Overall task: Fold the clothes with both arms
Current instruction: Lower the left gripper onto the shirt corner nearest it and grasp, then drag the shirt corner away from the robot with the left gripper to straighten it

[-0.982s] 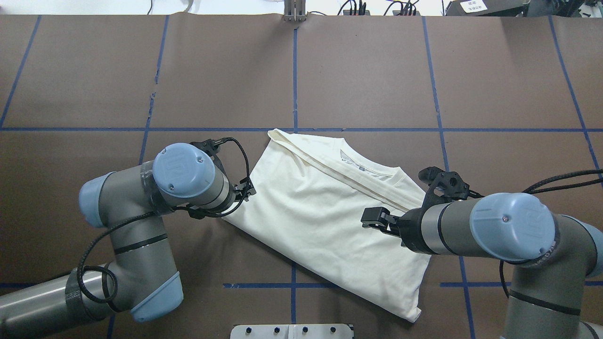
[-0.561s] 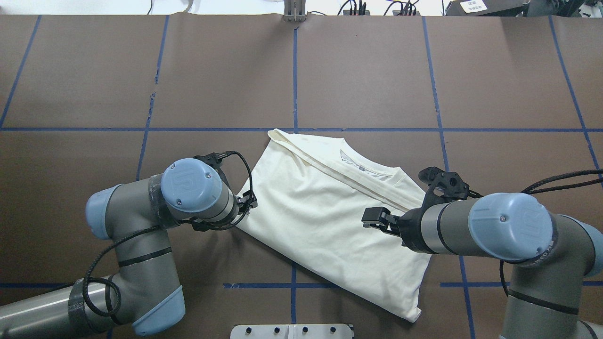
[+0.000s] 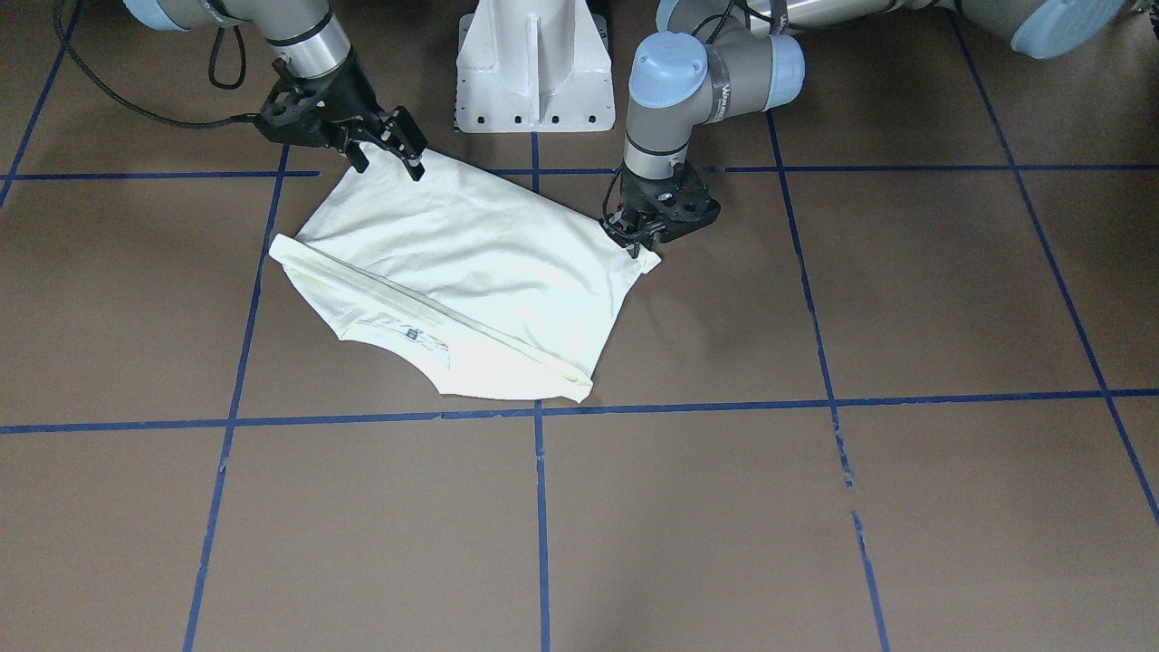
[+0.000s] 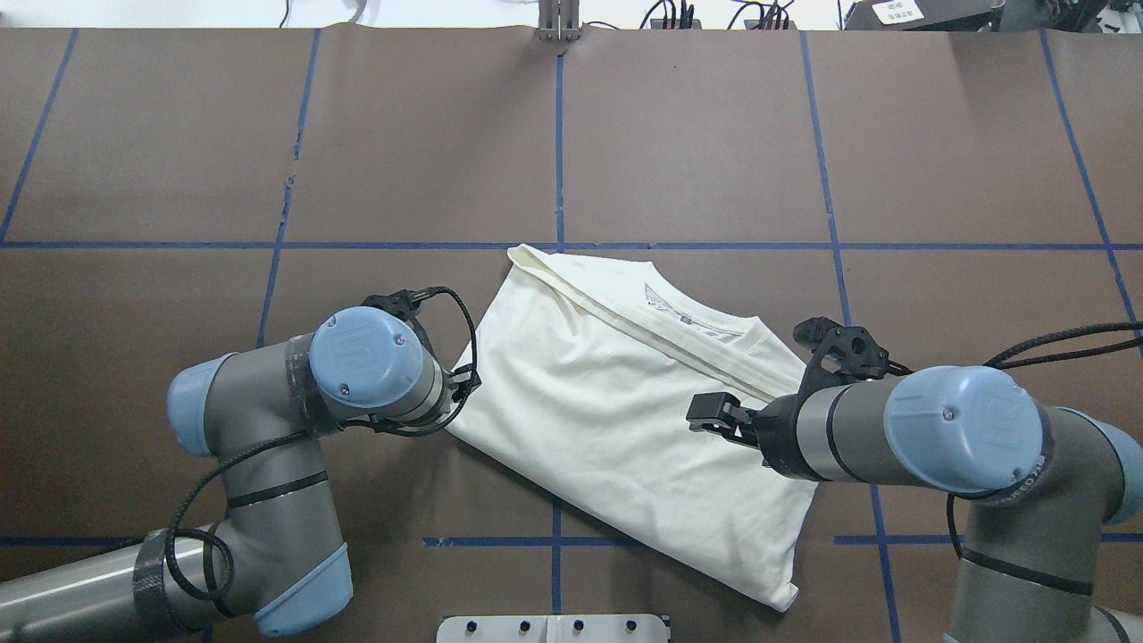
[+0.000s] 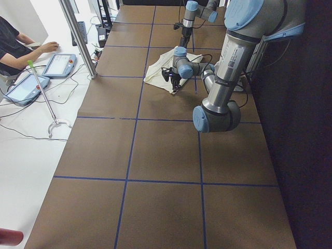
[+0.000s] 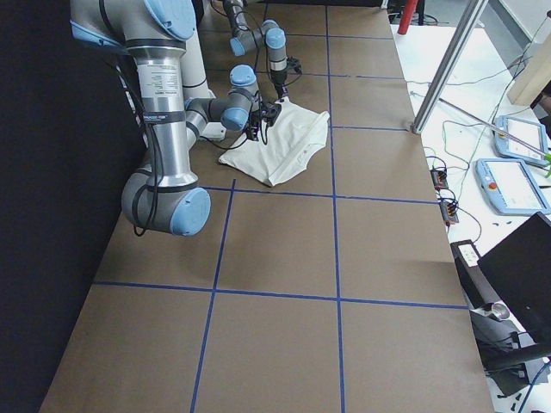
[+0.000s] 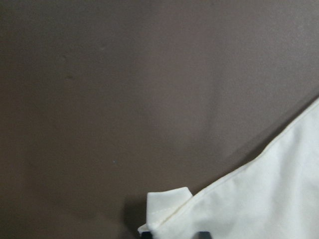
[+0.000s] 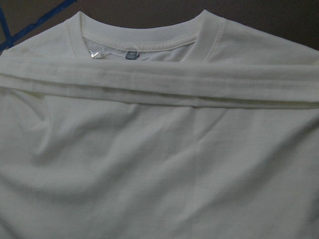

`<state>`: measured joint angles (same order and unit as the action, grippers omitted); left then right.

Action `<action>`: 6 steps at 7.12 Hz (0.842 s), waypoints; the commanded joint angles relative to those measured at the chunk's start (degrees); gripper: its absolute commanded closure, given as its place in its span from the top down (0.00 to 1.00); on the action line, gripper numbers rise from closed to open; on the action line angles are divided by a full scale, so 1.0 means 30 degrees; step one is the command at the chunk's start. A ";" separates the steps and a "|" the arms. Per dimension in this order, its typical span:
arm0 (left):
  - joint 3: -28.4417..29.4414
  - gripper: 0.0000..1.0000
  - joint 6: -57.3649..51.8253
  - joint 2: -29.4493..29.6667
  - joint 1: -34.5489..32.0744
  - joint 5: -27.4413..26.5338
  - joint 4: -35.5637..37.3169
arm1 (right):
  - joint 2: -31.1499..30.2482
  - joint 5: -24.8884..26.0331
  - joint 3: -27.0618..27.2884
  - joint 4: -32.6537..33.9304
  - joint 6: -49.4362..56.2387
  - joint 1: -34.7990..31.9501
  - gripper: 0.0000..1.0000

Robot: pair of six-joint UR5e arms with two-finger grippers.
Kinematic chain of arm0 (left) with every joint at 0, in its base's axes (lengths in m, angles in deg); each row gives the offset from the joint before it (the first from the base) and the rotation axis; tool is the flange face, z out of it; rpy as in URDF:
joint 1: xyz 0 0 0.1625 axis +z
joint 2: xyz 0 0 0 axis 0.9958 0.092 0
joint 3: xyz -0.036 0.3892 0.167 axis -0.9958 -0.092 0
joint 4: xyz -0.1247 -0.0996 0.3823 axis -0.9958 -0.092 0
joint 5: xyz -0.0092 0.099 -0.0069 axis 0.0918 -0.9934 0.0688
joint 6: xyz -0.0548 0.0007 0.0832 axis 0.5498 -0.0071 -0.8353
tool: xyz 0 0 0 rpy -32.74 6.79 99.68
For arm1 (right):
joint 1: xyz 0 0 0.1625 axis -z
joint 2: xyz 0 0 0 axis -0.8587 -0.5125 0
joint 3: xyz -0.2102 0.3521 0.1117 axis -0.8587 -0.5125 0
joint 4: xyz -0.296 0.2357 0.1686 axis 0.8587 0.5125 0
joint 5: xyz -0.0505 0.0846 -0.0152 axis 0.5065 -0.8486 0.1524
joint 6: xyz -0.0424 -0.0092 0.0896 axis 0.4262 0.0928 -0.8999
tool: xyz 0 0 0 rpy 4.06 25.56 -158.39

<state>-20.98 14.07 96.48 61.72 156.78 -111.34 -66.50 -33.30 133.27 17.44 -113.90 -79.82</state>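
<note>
A long table (image 4: 696, 134) fills most of nearly every view, covered in a matt brown sheet. Blue tape lines (image 4: 558, 161) divide the sheet into large squares, and the tape is ragged in a few spots. Along one side of the table hangs a dark, almost black backdrop (image 5: 306, 129). On the opposite side lies a bright white surface (image 5: 26, 155), where a slanted metal post (image 5: 78, 39) rises at the table's edge. Two tablet-like control panels (image 5: 59, 65) lie there among thin black cables (image 4: 670, 13), beside a white stick (image 5: 45, 98) with a green tip. A seated person (image 5: 13, 44) in a dark top rests an arm nearby. The light is even and bright, with soft shadows.
</note>
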 commanded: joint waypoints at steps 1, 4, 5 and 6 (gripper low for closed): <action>-0.0217 0.00 -0.0138 0.0118 -0.0067 0.0000 0.0024 | 0.0000 -0.0028 0.0057 0.0000 -0.0003 -0.0029 1.00; 0.1556 0.00 -0.2412 0.0583 -0.2930 -0.0232 -0.0353 | -0.0058 -0.0029 -0.0001 0.0000 -0.0003 -0.0059 1.00; 0.3482 0.00 -0.3091 0.1660 -0.3722 -0.0524 -0.1487 | -0.0058 0.0000 -0.0001 0.0000 -0.0003 -0.0059 1.00; 0.5560 0.00 -0.3648 0.2831 -0.4368 -0.0556 -0.2572 | -0.0058 0.0001 -0.0030 0.0029 0.0026 -0.0117 1.00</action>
<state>-11.31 5.55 101.14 51.30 155.53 -115.40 -66.64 -33.33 133.25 17.46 -113.89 -80.04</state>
